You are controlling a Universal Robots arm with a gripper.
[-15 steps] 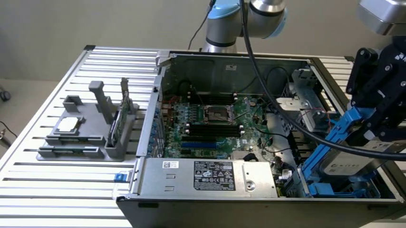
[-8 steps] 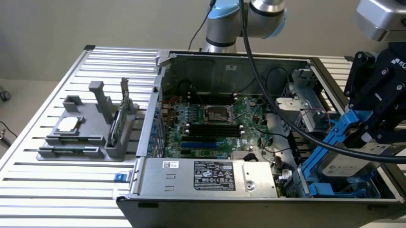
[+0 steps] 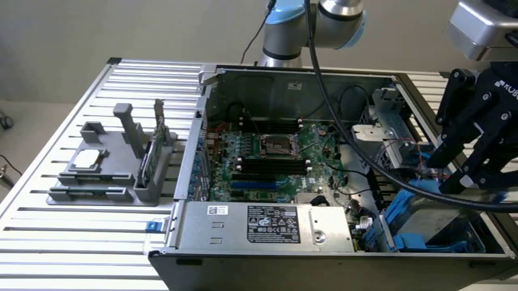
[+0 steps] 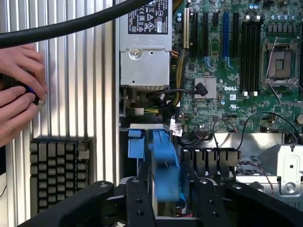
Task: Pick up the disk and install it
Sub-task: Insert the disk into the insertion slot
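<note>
The claw (image 4: 170, 184) stands wide astride the blue-framed disk (image 4: 163, 156), which sits between its tips inside the computer case (image 3: 292, 85).

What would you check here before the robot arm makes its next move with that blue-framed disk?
1. Gripper lined up right over the disk: ok.
2. Disk down inside the corner of the case: not yet; fully seated there: no.
3. Gripper holding the disk or free of it: cannot tell.
4. Person's hands outside the case, over the slatted table: ok.
5. Thick black cable hanging across the open case, clear of the motherboard: cannot tell.
</note>
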